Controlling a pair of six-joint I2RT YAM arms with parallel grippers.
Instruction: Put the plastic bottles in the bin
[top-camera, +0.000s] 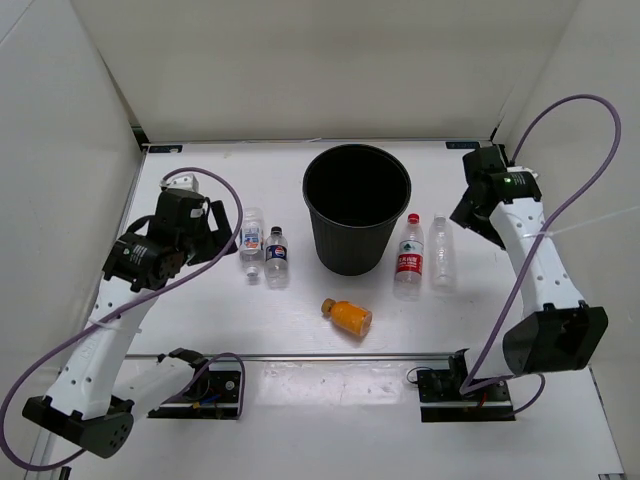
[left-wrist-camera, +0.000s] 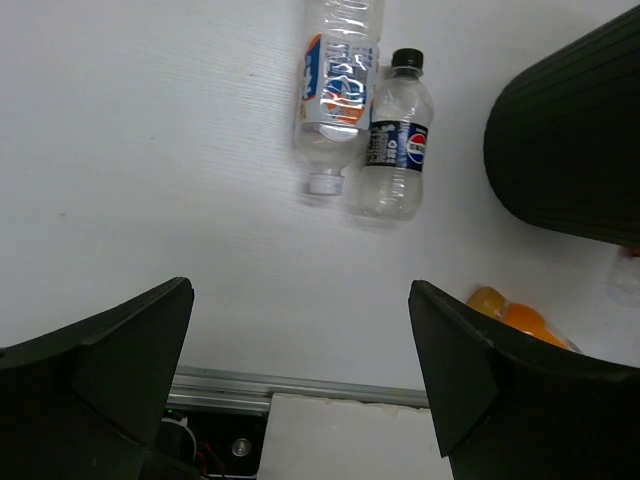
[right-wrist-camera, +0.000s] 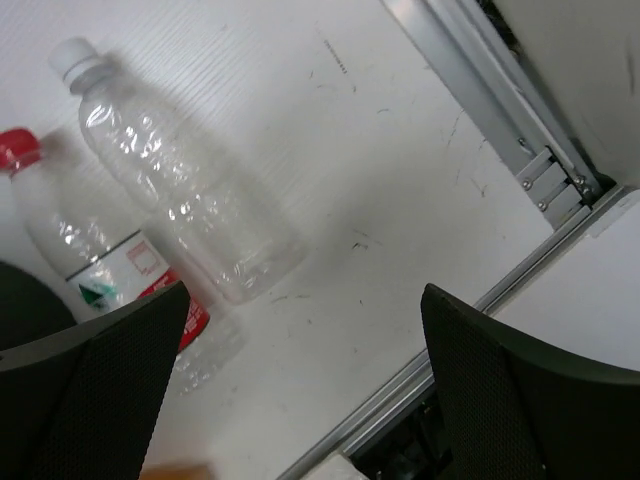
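The round black bin (top-camera: 350, 255) stands at the table's middle. Left of it lie two clear bottles with blue-and-white labels (top-camera: 251, 243) (top-camera: 277, 256), side by side; the left wrist view shows them (left-wrist-camera: 335, 80) (left-wrist-camera: 397, 150) ahead of my fingers. Right of the bin lie the red-capped, red-labelled bottle (top-camera: 409, 257) and the plain clear bottle (top-camera: 441, 253). The stubby orange bottle (top-camera: 348, 316) lies in front of the bin. My left gripper (top-camera: 218, 232) hovers open just left of the labelled pair. My right gripper (top-camera: 473, 215) hangs open to the right of the clear bottle (right-wrist-camera: 190, 190), holding nothing.
White walls enclose the table on the left, back and right. An aluminium rail (top-camera: 330, 355) runs along the near edge, with both arm bases and cables in front of it. The bin's side (left-wrist-camera: 570, 140) fills the left wrist view's upper right.
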